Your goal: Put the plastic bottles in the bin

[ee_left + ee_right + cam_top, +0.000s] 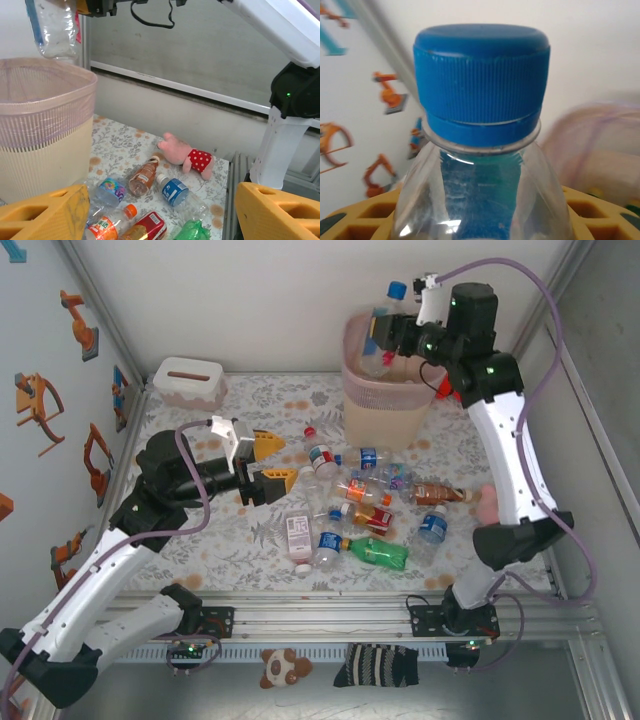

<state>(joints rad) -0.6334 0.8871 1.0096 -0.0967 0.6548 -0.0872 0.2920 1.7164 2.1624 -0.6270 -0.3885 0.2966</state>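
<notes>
My right gripper (388,337) is clenched on a clear bottle (384,312) with a blue cap (481,82). It holds the bottle cap-up above the bin (385,405), which stands at 1 o'clock on the table (270,405). My left gripper (272,461) hangs released, jaws apart and empty, at 9 o'clock of the loose bottles (365,492) lying mid-table.

What worries me:
- The held bottle sits toward the 9 o'clock side of the bin's mouth, not over its middle. If I let go here, its base could clip the rim and it could bounce back onto the table.
- The bin looks light. A nudge from my right wrist could shift or tip it.
- The loose bottles are round, lie on their sides and overlap. If my left jaws close off-centre, one could squirt away or roll toward the table edge, or I could pinch two at once.
- The pink plush toy (187,156) lies at 3 o'clock of the pile, near two bottles, and I could catch it by mistake.

My count:
- One bottle in my grip.
- About eleven bottles on the table, though the overlap could put me off by one.
- One bin; I cannot tell what lies inside it.
- One tissue box (187,382), at 11 o'clock.
- One pink toy.
</notes>
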